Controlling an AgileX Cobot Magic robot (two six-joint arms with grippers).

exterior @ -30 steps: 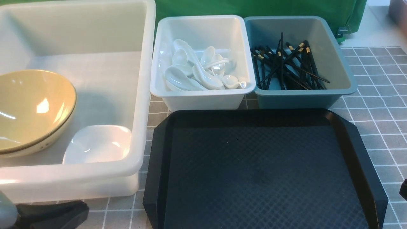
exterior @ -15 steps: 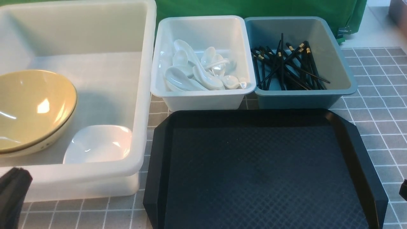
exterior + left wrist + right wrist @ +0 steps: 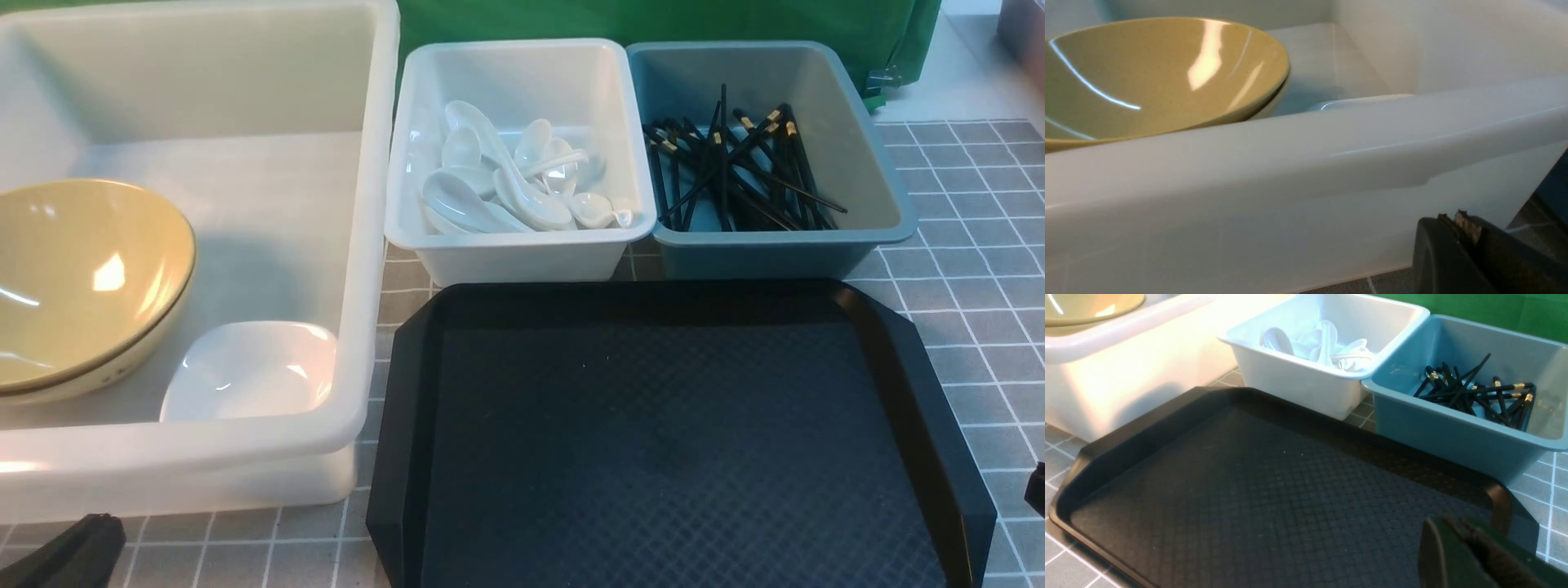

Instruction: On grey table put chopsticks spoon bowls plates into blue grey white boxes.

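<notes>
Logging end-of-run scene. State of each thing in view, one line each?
Black tray: bare, nothing on it.
Big whitish tub: holds bowls and plate.
Yellow bowls: stacked, tilted in the tub.
White plate: in the tub's near corner.
White bin: holds piled spoons.
Blue-grey bin: holds chopsticks, crisscrossed.
Left gripper: shut, empty.
Right gripper: shut, empty.
</notes>
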